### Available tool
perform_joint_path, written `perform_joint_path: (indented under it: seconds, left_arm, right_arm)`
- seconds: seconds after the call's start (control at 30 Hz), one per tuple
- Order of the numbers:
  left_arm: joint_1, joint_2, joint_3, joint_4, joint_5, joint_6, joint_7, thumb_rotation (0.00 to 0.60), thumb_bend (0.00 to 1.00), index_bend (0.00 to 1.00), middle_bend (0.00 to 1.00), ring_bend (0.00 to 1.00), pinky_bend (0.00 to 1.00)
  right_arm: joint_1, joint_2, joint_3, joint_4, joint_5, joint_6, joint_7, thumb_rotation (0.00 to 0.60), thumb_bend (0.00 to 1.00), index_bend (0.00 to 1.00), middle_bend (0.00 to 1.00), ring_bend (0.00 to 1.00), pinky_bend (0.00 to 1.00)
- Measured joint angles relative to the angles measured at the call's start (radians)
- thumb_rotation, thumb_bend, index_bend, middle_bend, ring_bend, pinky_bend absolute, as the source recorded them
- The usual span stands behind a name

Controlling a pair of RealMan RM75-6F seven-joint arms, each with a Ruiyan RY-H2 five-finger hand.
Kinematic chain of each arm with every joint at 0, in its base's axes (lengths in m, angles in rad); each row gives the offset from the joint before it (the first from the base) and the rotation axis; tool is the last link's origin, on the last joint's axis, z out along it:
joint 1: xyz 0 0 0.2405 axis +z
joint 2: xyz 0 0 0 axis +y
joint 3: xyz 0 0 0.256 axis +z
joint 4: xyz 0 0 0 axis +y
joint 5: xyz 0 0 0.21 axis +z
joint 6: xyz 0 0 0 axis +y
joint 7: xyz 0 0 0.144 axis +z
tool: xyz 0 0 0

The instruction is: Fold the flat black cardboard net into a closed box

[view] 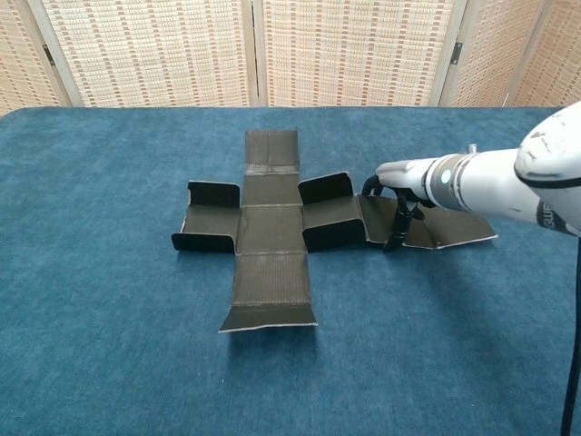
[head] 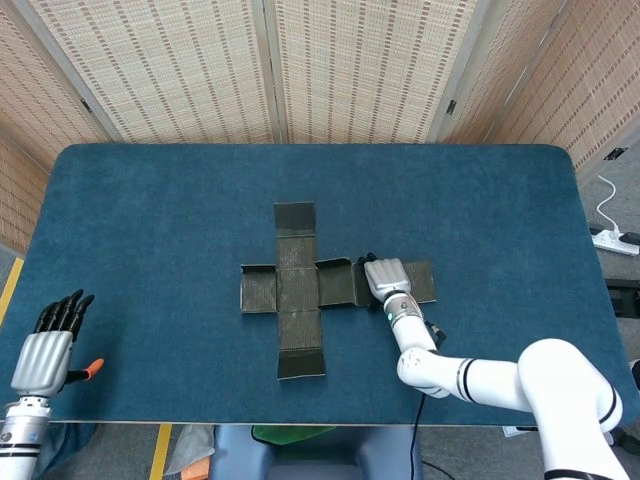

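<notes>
The black cardboard net (head: 300, 290) (view: 272, 232) lies spread in a cross near the middle of the blue table (head: 150, 220) (view: 109, 345), with small side flaps standing up. The right hand (head: 384, 277) (view: 399, 177) rests over the net's right arm, fingers (view: 395, 227) curled down onto the panel; whether it grips the cardboard cannot be told. The left hand (head: 48, 345) hovers well apart at the table's near left corner, fingers straight, empty.
</notes>
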Motion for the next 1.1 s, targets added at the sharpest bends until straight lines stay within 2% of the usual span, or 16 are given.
perform_joint_path:
  seconds: [0.03, 0.1, 0.2, 0.27, 0.4, 0.53, 0.67, 0.77, 0.9, 1.1]
  left_arm:
    - [-0.011, -0.004, -0.005, 0.011, 0.007, -0.005, -0.009, 0.600, 0.20, 0.08, 0.00, 0.08, 0.10]
    - [-0.041, -0.018, -0.018, 0.037, 0.023, -0.017, -0.031, 0.600, 0.20, 0.14, 0.06, 0.22, 0.17]
    - [-0.093, -0.043, -0.043, 0.077, 0.043, -0.040, -0.058, 0.600, 0.20, 0.23, 0.19, 0.47, 0.34]
    - [-0.129, -0.070, -0.062, 0.116, 0.050, -0.059, -0.074, 0.600, 0.21, 0.26, 0.23, 0.54, 0.43]
    - [-0.204, -0.127, -0.092, 0.200, 0.047, -0.124, -0.085, 0.600, 0.23, 0.28, 0.25, 0.61, 0.48]
    - [-0.266, -0.174, -0.106, 0.254, 0.030, -0.210, -0.074, 0.600, 0.23, 0.24, 0.24, 0.63, 0.51]
    - [-0.306, -0.208, -0.109, 0.287, 0.010, -0.270, -0.052, 0.600, 0.20, 0.08, 0.12, 0.60, 0.53]
    - [-0.344, -0.255, -0.108, 0.320, -0.014, -0.337, -0.015, 0.600, 0.18, 0.02, 0.06, 0.58, 0.53]
    - [-0.385, -0.324, -0.105, 0.367, -0.054, -0.395, 0.049, 0.600, 0.18, 0.00, 0.01, 0.55, 0.52]
    - [-0.406, -0.399, -0.105, 0.416, -0.079, -0.390, 0.070, 0.600, 0.17, 0.00, 0.00, 0.52, 0.52]
  right_arm:
    - [-0.007, 0.005, 0.002, -0.015, -0.016, 0.005, 0.013, 0.600, 0.22, 0.24, 0.24, 0.78, 0.97]
    - [-0.024, 0.018, 0.008, -0.046, -0.052, 0.012, 0.047, 0.600, 0.23, 0.24, 0.28, 0.78, 0.98]
    - [-0.046, 0.029, 0.016, -0.072, -0.108, 0.011, 0.094, 0.600, 0.23, 0.25, 0.31, 0.79, 0.98]
    - [-0.059, 0.034, 0.020, -0.084, -0.140, 0.004, 0.125, 0.600, 0.23, 0.25, 0.31, 0.79, 0.98]
    - [-0.081, 0.046, 0.029, -0.118, -0.205, -0.011, 0.181, 0.600, 0.23, 0.25, 0.32, 0.79, 0.98]
    - [-0.089, 0.050, 0.027, -0.134, -0.244, 0.004, 0.192, 0.600, 0.23, 0.25, 0.33, 0.79, 0.98]
    - [-0.089, 0.046, 0.023, -0.137, -0.259, 0.021, 0.189, 0.600, 0.23, 0.25, 0.33, 0.79, 0.98]
    - [-0.092, 0.028, 0.010, -0.136, -0.302, 0.062, 0.178, 0.600, 0.23, 0.25, 0.33, 0.79, 0.98]
    - [-0.107, -0.014, -0.013, -0.117, -0.384, 0.128, 0.167, 0.600, 0.23, 0.25, 0.33, 0.79, 0.98]
    - [-0.141, -0.065, -0.028, -0.086, -0.467, 0.182, 0.158, 0.600, 0.23, 0.25, 0.33, 0.79, 0.98]
